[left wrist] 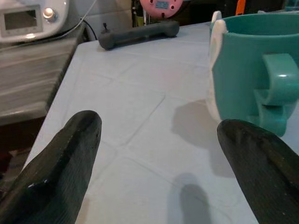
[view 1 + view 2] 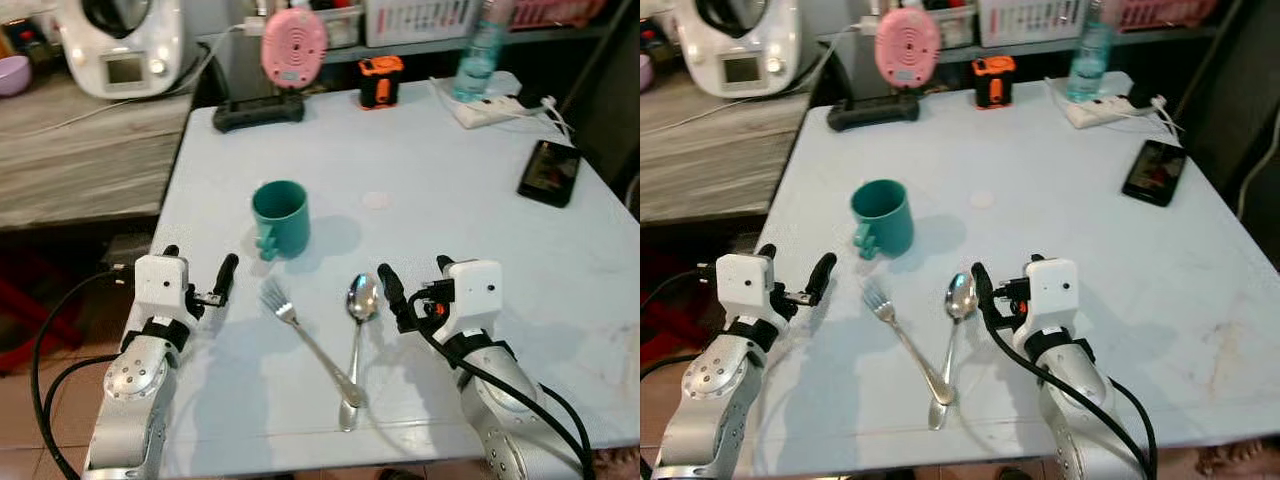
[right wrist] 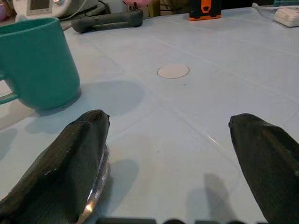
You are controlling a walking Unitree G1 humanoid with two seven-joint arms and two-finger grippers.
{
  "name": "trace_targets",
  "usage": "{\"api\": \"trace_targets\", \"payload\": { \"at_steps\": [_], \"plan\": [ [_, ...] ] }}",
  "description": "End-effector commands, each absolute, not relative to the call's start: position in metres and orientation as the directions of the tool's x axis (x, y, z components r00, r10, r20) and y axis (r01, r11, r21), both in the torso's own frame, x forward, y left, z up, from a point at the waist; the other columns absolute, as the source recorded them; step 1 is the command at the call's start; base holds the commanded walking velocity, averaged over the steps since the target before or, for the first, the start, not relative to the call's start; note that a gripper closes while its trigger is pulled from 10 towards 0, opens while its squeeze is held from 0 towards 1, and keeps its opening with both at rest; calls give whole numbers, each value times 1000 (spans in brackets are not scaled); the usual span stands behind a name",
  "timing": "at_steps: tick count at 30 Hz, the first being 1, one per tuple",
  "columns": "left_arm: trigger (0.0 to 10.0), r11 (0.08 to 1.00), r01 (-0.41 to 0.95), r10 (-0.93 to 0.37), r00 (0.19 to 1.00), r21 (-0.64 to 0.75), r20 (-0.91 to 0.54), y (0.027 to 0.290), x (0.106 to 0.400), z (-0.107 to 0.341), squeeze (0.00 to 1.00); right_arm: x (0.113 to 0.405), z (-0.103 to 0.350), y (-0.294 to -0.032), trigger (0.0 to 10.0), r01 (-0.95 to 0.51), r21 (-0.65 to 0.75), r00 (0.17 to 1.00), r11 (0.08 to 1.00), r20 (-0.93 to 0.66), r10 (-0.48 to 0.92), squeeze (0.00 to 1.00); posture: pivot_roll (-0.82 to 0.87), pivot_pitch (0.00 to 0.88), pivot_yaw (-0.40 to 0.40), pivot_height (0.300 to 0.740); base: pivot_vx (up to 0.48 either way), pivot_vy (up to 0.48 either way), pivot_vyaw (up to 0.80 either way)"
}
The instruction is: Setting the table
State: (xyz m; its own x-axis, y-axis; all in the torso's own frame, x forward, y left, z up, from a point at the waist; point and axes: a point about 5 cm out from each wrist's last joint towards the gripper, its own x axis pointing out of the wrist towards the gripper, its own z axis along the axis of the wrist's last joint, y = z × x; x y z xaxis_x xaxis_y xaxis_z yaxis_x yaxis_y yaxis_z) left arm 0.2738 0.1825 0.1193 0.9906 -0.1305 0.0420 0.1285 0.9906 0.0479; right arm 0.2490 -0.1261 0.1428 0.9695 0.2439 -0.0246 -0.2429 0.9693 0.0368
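1. Teal mug (image 2: 281, 216): upright on the pale table (image 2: 450, 190), toward its left edge, handle facing the near edge.
2. Fork (image 2: 310, 343) and spoon (image 2: 356, 340): near the near edge, handles crossing.
3. Left gripper (image 2: 198, 276): fingers spread, empty, at the near-left corner.
4. Right gripper (image 2: 413, 280): fingers spread, empty, one finger just beside the spoon bowl.
5. Risk: lifting the spoon likely drags the crossed fork; a careless sweep could tip the mug.

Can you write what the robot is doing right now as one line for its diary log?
task: setting table | left hand: open, empty, left of fork | right hand: open, empty, beside spoon | mug: upright behind cutlery | handles crossed
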Motion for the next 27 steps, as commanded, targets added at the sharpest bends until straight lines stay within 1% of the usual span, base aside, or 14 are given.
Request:
{"api": "trace_targets", "payload": {
  "at_steps": [1,9,11,19,23,27],
  "plan": [
    [10000,993,108,-110,993,48,33,187,272,120,0,249,145,-123,10000,-248,47,968,968,-15,249,0,-103,126,103,740,0,0,0],
    [10000,993,101,-103,994,63,28,185,272,120,0,253,144,-128,10000,-184,66,983,981,-15,185,0,-103,125,99,740,0,0,0],
    [10000,993,97,-99,995,64,27,185,272,120,0,255,145,-130,10000,-168,104,985,980,-6,170,0,-103,124,97,740,0,0,0],
    [10000,994,85,-87,996,75,20,183,273,119,0,256,146,-128,10000,-167,107,986,980,-1,168,0,-105,125,96,740,0,0,0],
    [10000,993,84,-85,996,78,16,182,274,118,0,257,145,-131,10000,-140,113,990,984,-6,142,0,-105,125,96,740,0,0,0],
    [10000,993,86,-87,996,79,14,181,275,118,0,256,144,-128,10000,-191,162,980,968,-30,198,0,-105,125,96,740,0,0,0]
  ]
}}
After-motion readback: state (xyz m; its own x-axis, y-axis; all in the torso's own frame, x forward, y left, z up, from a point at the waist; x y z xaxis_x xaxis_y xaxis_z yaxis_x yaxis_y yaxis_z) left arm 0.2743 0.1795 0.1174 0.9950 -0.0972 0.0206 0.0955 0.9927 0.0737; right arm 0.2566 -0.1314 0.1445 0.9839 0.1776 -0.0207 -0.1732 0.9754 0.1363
